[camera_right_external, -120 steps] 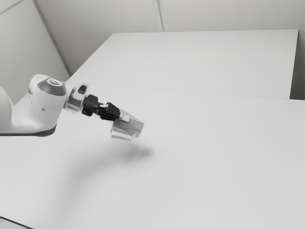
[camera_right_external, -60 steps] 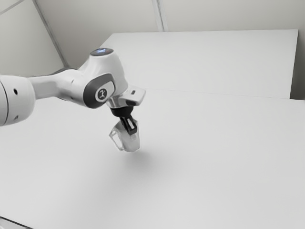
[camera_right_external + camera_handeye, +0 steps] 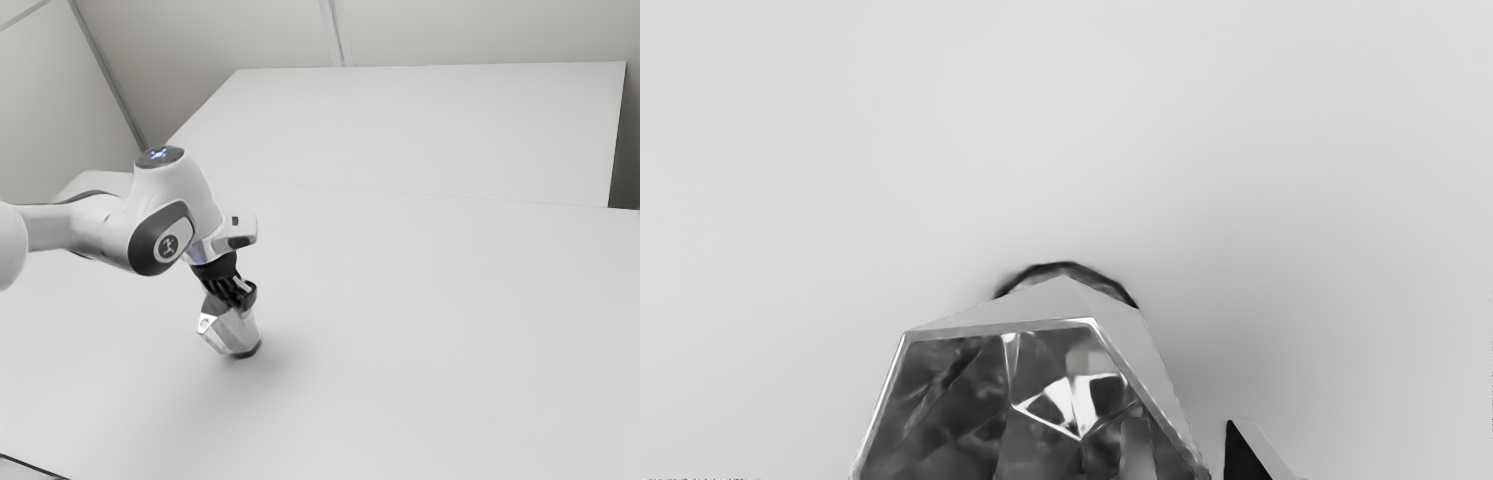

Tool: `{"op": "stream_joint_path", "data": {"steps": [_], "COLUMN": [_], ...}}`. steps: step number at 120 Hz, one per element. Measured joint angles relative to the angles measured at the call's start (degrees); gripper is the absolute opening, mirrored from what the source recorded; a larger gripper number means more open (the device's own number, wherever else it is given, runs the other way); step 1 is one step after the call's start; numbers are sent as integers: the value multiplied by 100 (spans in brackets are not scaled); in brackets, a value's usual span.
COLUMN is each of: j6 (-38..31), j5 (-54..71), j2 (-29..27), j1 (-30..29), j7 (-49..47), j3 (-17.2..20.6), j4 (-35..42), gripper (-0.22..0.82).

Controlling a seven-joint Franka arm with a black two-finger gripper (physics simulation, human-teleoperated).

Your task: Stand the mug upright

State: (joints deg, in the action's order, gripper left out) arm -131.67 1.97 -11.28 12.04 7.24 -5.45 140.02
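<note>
The arm (image 3: 170, 205) reached in from the exterior view's left and bent downward at the wrist, its gripper (image 3: 238, 296) aimed steeply down at the mug's rim. The mug (image 3: 228, 330) was base-down at the table (image 3: 450, 340) (whether quite level, I couldn't tell). Whether the gripper grasped it, I couldn't tell either.

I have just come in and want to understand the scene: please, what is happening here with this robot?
A robot arm has its gripper down at the open end of a clear mug, apparently working to set it upright. The mug's mouth faces up toward the gripper, and its dark base is down at or just above the white table. It looks slightly tilted; whether it stands alone, I cannot tell.
</note>
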Motion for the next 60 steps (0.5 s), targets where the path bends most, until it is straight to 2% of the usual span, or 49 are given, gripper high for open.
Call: {"op": "stream_joint_path", "data": {"steps": [18,40,48,60], "j6": [-103,-84,326,1430], "j5": [-33,-45,-46,-91], "j2": [10,-77,-262,-236], "j1": [0,0,-10,-22], "j7": [-320,-611,-690,-793], "j3": [0,-8,-8,9], "j4": [33,-68,-533,-2027], "gripper": [31,48,51,55]}}
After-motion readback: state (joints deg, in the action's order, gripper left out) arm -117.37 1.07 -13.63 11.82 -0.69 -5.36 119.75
